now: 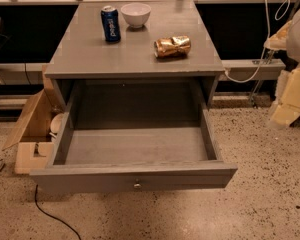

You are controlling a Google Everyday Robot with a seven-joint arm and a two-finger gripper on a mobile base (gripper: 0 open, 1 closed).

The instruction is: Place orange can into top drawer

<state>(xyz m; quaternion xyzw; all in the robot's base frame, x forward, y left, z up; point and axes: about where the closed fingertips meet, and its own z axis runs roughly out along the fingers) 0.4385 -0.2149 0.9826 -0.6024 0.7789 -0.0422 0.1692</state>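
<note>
Hanging at the right edge of view, wide open, the gripper is well apart from the orange can, which lies sideways leftward on the grey cabinet top, long axis left-right, behind the open top drawer.

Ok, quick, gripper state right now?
Gripper: far right of the view, off the table; wide open. Not holding the orange can, which lies on the table.
</note>
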